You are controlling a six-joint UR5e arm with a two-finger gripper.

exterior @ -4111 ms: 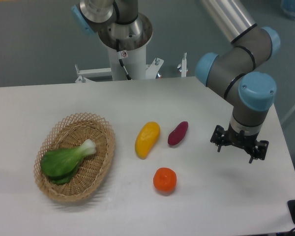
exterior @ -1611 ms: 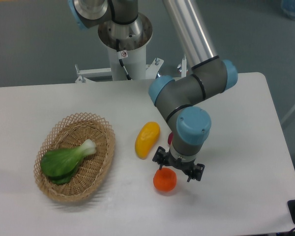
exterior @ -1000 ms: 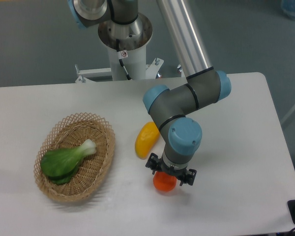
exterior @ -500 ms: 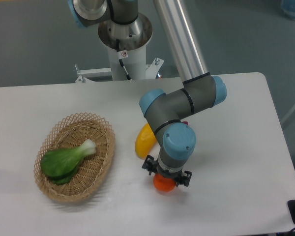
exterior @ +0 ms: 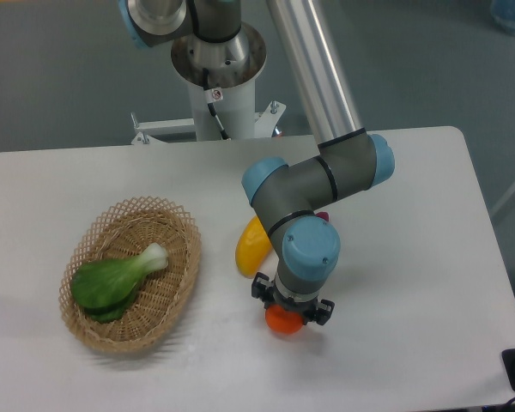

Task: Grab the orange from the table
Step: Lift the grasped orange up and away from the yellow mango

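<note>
Two fingers (exterior: 259,290) astride the orange (exterior: 284,321)

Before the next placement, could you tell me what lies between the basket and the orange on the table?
In the fixed camera view, only bare white table separates the basket from the orange.

My feed's bright & even, light from overhead, no glare on the white table (exterior: 429,257). Soft faint shadows only: one just under the gripper (exterior: 288,308), another below the basket (exterior: 133,270) well to its left. Focus sharp across frame, no motion blur, edges w/o obvious distortion.
</note>
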